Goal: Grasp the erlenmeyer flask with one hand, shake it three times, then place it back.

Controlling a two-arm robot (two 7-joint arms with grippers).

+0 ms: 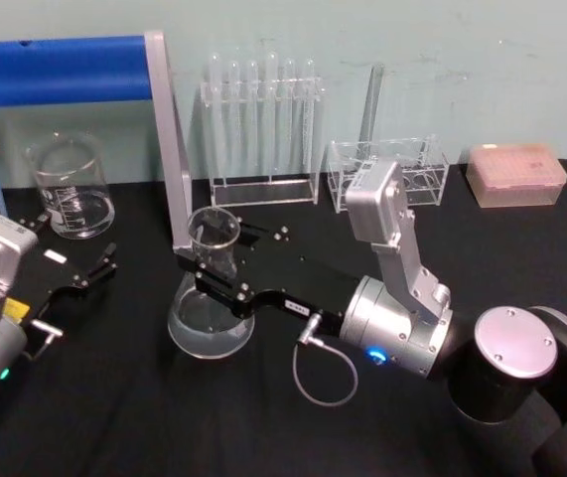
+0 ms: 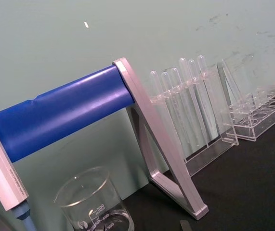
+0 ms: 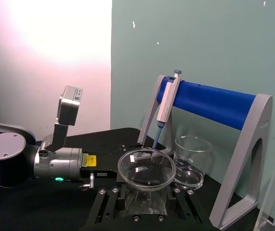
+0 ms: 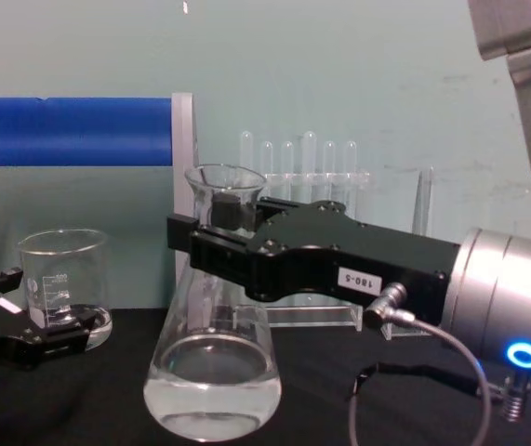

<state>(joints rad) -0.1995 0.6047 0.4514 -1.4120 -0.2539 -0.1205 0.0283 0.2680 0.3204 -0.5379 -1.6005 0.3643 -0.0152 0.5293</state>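
Where the right gripper [image 1: 212, 266] reaches in, its fingers clamp the neck of the erlenmeyer flask [image 1: 210, 320], upright mid black table [image 1: 144, 417], clear liquid inside. Left gripper [image 1: 76, 296] parked left, fingers spread. Behind: beaker [image 1: 68, 189], test-tube rack [image 1: 261, 134].
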